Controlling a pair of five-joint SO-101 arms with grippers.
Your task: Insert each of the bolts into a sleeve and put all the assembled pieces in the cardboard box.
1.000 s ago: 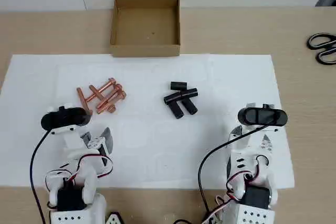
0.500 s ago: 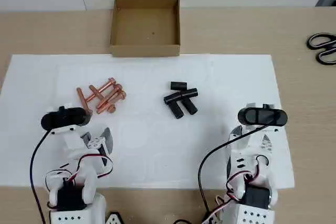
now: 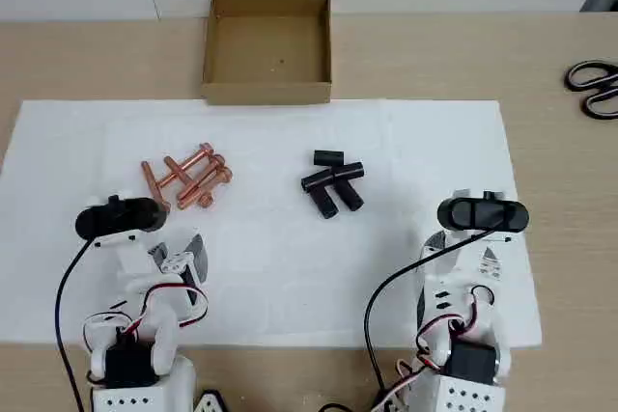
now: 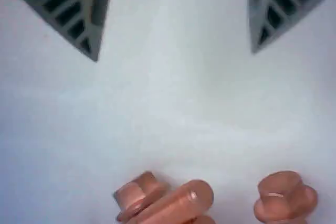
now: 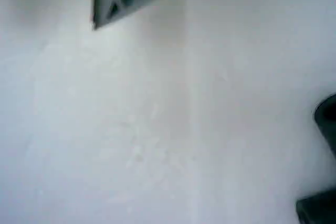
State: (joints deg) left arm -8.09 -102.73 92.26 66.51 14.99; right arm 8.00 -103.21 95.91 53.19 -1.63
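Several bolts [image 4: 173, 203] lie in a loose heap just ahead of my left pincer [image 4: 174, 53], which hangs spread wide and empty.

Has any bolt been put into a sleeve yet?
No, the copper bolts lie in one pile and the black sleeves in a separate pile, well apart from each other.

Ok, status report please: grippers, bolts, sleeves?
Left gripper open, by the bolts. Right gripper low near the sleeves. Nothing joined yet. Scissors lie far aside.
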